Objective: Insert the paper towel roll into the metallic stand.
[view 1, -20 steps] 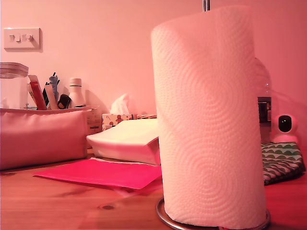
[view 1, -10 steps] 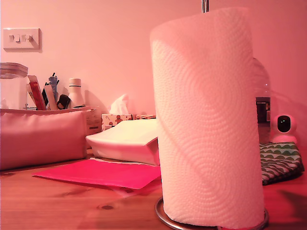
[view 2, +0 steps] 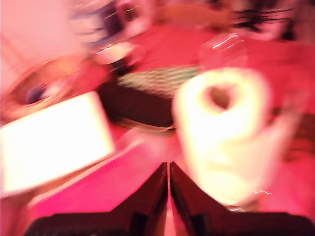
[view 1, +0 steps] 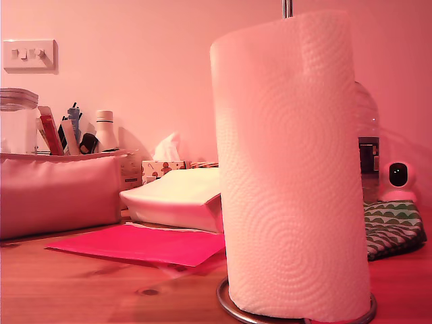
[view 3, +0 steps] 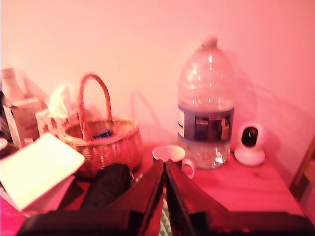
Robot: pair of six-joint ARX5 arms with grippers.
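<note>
The paper towel roll (view 1: 290, 169) stands upright, close to the camera, at the exterior view's right. It sits on the metallic stand, whose ring base (view 1: 226, 305) circles its foot. A rod tip (view 1: 287, 8) pokes out above the roll. In the blurred first wrist view the roll (view 2: 221, 128) is seen from above with its hollow core showing. My first gripper (view 2: 168, 167) is shut and holds nothing, a little apart from the roll. My second gripper (view 3: 164, 164) is shut and empty, facing the back wall. Neither gripper shows in the exterior view.
A pink pouch (view 1: 61, 192), a white box (view 1: 179, 196), pink paper (view 1: 142, 243) and a tissue box (view 1: 165, 165) lie at the exterior view's left. A patterned cloth (view 1: 395, 229), water bottle (view 3: 204, 108) and small camera (view 1: 399, 177) are behind the roll. A wicker basket (view 3: 101, 142) and mug (view 3: 170, 155) stand nearby.
The roll and its ring base have stayed in place, and a shadow has moved off the roll's surface.
</note>
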